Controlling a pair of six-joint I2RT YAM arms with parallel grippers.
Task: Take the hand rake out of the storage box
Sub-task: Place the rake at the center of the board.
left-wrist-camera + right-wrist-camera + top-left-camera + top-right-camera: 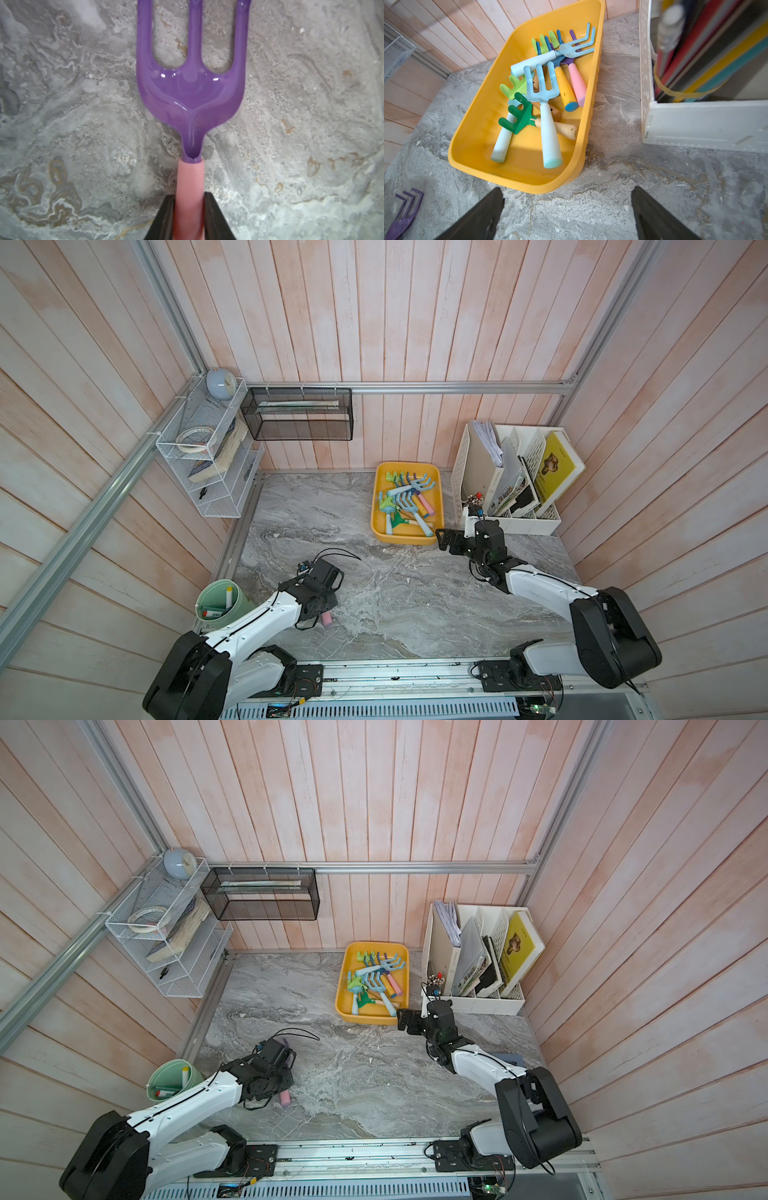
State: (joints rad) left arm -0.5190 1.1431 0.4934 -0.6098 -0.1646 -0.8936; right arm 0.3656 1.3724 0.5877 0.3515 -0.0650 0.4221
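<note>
A hand rake with a purple head [190,91] and pink handle [189,182] lies on the marble tabletop at the near left, outside the box. My left gripper [189,195] is shut on that pink handle, one finger against each side. In both top views only the handle's end [327,617] [285,1097] shows past the left wrist. The yellow storage box [376,506] [340,990] [517,182] stands at the back with several more rakes piled in it, a light blue one [542,87] on top. My right gripper [446,539] [568,195] hangs open over the table just in front of the box's near right corner.
A white file organizer [511,522] [695,124] with books stands right beside the box. A green cup [216,601] with markers sits at the near left edge. A white wire rack [199,456] and a black mesh basket [299,418] hang on the walls.
</note>
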